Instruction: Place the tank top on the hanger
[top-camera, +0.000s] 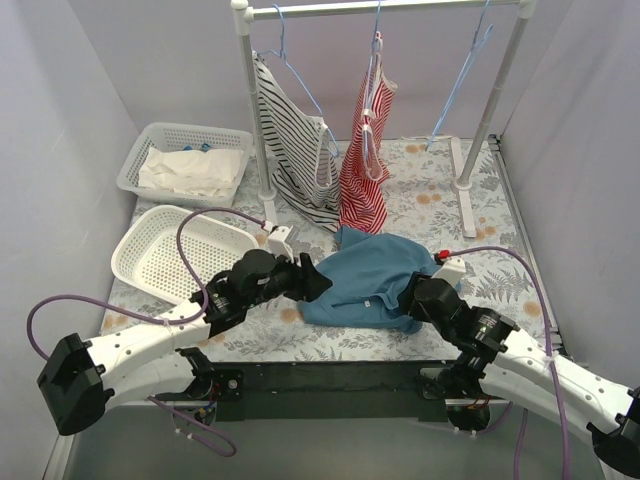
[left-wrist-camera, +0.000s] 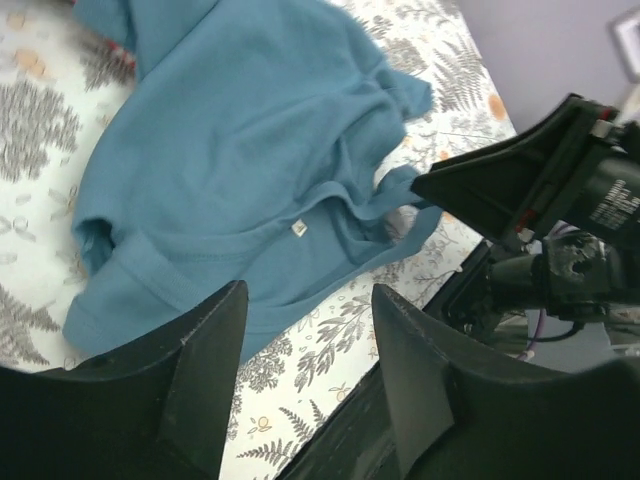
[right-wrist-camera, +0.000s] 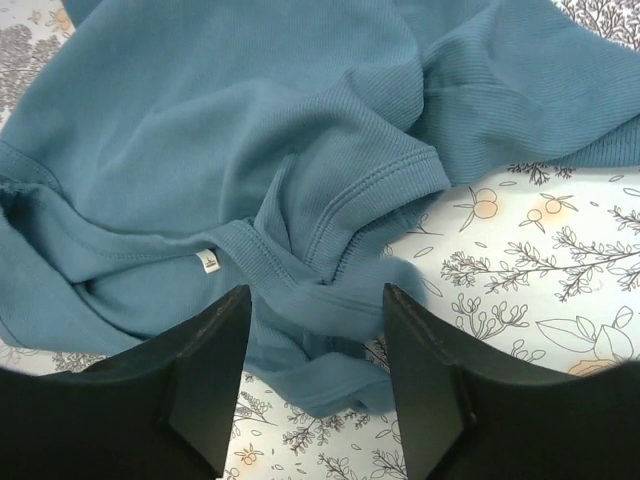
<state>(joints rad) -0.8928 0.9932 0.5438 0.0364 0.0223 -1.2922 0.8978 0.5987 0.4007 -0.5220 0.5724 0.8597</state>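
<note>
Teal tank top: I see it lying crumpled on the floral table cloth, between my two arms, its far edge just below the red-and-white striped top.
Left gripper: my wrist view has the jaws spread wide with nothing between them, hovering at the left edge of the tank top.
Right gripper: jaws wide apart too and gripping nothing. A folded hem of the tank top lies under the gap, with its small white label just to the left.
Hanger: thin light-blue wire, bare, hooked on the rail at its right end, well apart from the tank top.
Rail, other items: black-and-white striped top on the left, the red-and-white one in the middle.
Baskets: two white ones at far left, the nearer basket tilted.
</note>
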